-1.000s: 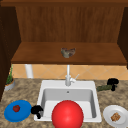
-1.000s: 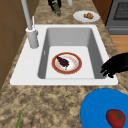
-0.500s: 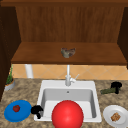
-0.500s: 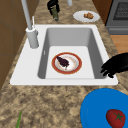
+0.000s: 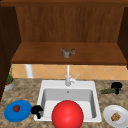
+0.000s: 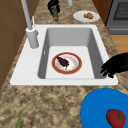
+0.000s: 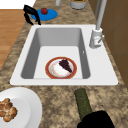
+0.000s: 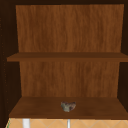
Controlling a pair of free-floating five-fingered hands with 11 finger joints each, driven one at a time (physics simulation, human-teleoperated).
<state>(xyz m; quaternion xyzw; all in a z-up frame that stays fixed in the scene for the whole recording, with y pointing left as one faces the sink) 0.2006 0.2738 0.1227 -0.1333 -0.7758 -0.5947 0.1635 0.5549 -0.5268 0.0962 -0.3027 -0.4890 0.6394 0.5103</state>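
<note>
Across the front view a speckled stone surface (image 5: 27, 92) carries a white sink (image 5: 67, 85) with a tap (image 5: 68, 76) at its back edge, under a brown wooden shelf (image 5: 37, 53) that bears one small grey lump (image 5: 67, 52). At the sink's near left corner the left hand (image 5: 37, 110) hangs with its fingers curled downward and open, holding nothing, just beside one blue plate (image 5: 17, 113) that bears one tomato (image 5: 16, 108). To the right of the sink the right hand (image 5: 116, 87) is clamped on one end of a dark green cucumber (image 5: 108, 91), whose long axis runs left to right, its free end pointing toward the sink. One white plate (image 5: 111, 120) with a brown piece of food (image 5: 115, 116) lies at the near right, and a red ball (image 5: 67, 115) sits in front of the basin. From the left side view, one red-rimmed plate (image 6: 56, 71) with a dark morsel (image 6: 62, 61) lies on the basin floor; the left hand (image 6: 116, 65) hovers at the sink's rim beside the blue plate (image 6: 97, 112), and the right hand (image 6: 53, 3) grips the cucumber (image 6: 55, 13) on the far surface. From the right side view, the cucumber (image 7: 83, 103) lies flat on the surface, pointing at the sink's rim, with the right hand (image 7: 97, 121) round its near end. Up in the upper view, two wooden shelves show, the lower shelf (image 8: 37, 107) carrying the grey lump (image 8: 68, 106).
</note>
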